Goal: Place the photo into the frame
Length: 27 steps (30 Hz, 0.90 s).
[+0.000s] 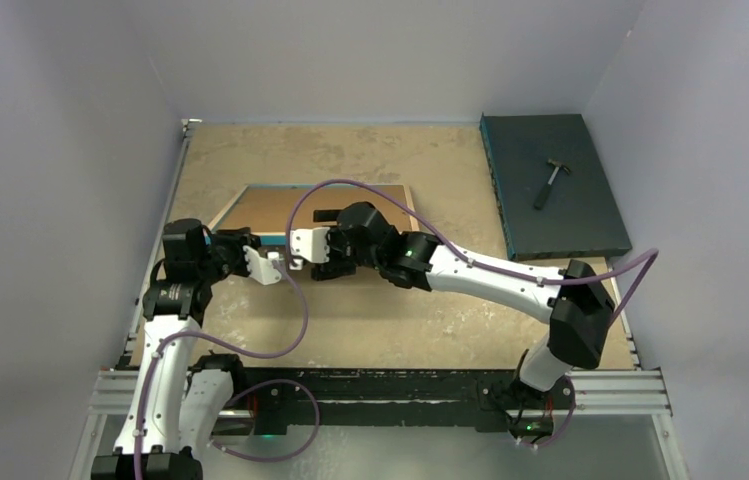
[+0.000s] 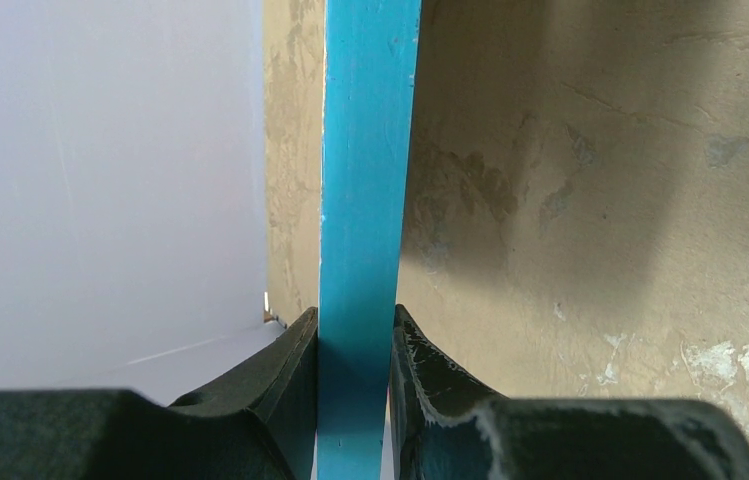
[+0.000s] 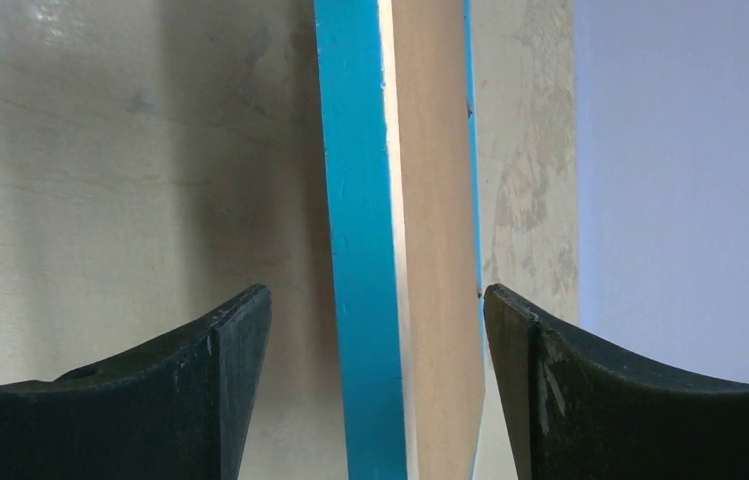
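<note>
1. The frame (image 1: 262, 240) is held tilted over the left-middle part of the table (image 1: 400, 320). Its brown back faces up and its blue near edge is by the 2 grippers.
2. The left gripper (image 1: 272, 266) pinches that blue edge. In the left wrist view, the 2 black fingers (image 2: 295, 360) press on both sides of the blue strip (image 2: 365, 200), with no gap.
3. The right gripper (image 1: 302, 248) is just beside the left one, at the same near edge.
4. In the right wrist view, the right gripper (image 3: 378, 295) has its fingers (image 3: 240, 340) spread wide. The frame's edge (image 3: 355, 250), blue with pale wood next to it, sits between them. There is a gap on each side, so they do not touch it.
5. The near edge is lifted off the table.
6. The frame's left side is near the table's left edge, so there is little room there.
7. There is bare table between the frame and the arm bases. There is more on the right.
8. A dark slab (image 1: 570, 225) with a small hammer (image 1: 550, 182) on it fills the far right corner. It is well apart from the frame.
</note>
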Each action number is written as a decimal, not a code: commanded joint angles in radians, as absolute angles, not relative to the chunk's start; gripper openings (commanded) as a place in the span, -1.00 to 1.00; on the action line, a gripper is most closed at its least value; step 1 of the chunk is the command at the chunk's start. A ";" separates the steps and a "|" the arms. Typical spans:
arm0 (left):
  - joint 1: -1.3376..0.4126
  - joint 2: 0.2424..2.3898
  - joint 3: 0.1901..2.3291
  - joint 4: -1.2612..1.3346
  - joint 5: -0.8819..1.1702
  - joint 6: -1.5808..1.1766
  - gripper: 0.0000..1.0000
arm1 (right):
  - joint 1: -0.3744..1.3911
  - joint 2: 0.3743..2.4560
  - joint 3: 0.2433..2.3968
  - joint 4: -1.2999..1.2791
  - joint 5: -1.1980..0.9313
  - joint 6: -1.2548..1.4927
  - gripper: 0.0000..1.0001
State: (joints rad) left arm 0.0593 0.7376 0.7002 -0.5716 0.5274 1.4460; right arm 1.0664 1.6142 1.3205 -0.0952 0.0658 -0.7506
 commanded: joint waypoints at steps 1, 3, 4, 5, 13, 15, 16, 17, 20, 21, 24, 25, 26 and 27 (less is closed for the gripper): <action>0.060 0.718 0.756 -0.562 0.598 1.391 -0.85 | 1.095 1.607 1.304 0.007 0.154 -0.800 0.55; 0.061 0.715 0.758 -0.561 0.599 1.391 -0.85 | 1.101 1.622 1.306 0.032 0.171 -0.804 0.42; 0.062 0.713 0.758 -0.561 0.600 1.391 -0.85 | 1.104 1.631 1.311 0.037 0.178 -0.801 0.33; 0.061 0.709 0.758 -0.561 0.601 1.390 -0.86 | 1.103 1.639 1.317 0.044 0.187 -0.796 0.21; 0.061 0.672 0.739 -0.540 0.607 1.402 -0.83 | 1.107 1.650 1.335 0.058 0.196 -0.761 -0.21; 0.062 0.674 0.742 -0.540 0.609 1.399 -0.83 | 1.106 1.653 1.332 0.048 0.187 -0.761 -0.17; 0.060 0.673 0.744 -0.541 0.609 1.398 -0.83 | 1.107 1.655 1.330 0.049 0.184 -0.761 -0.16; 0.061 0.672 0.744 -0.543 0.611 1.399 -0.83 | 1.107 1.657 1.329 0.054 0.182 -0.760 -0.17; 0.061 0.669 0.741 -0.541 0.612 1.401 -0.79 | 1.107 1.662 1.324 0.066 0.178 -0.754 -0.31; 0.061 0.666 0.741 -0.539 0.612 1.397 -0.70 | 1.107 1.664 1.326 0.068 0.171 -0.745 -0.47; 0.061 0.653 0.742 -0.520 0.617 1.382 -0.20 | 1.098 1.659 1.358 0.052 0.111 -0.680 -0.80; 0.061 0.648 0.740 -0.511 0.620 1.376 0.08 | 1.093 1.656 1.365 0.055 0.106 -0.674 -0.90; 0.061 0.643 0.740 -0.502 0.622 1.368 0.29 | 1.091 1.652 1.372 0.061 0.108 -0.669 -0.97; 0.061 0.640 0.741 -0.494 0.624 1.356 0.41 | 1.089 1.650 1.381 0.063 0.108 -0.664 -1.00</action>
State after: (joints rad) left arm 0.0605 0.6701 0.7010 -0.5709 0.5541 1.4124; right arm 1.1038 1.6638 1.3102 0.0048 0.1493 -0.7948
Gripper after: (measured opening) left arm 0.596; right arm 0.246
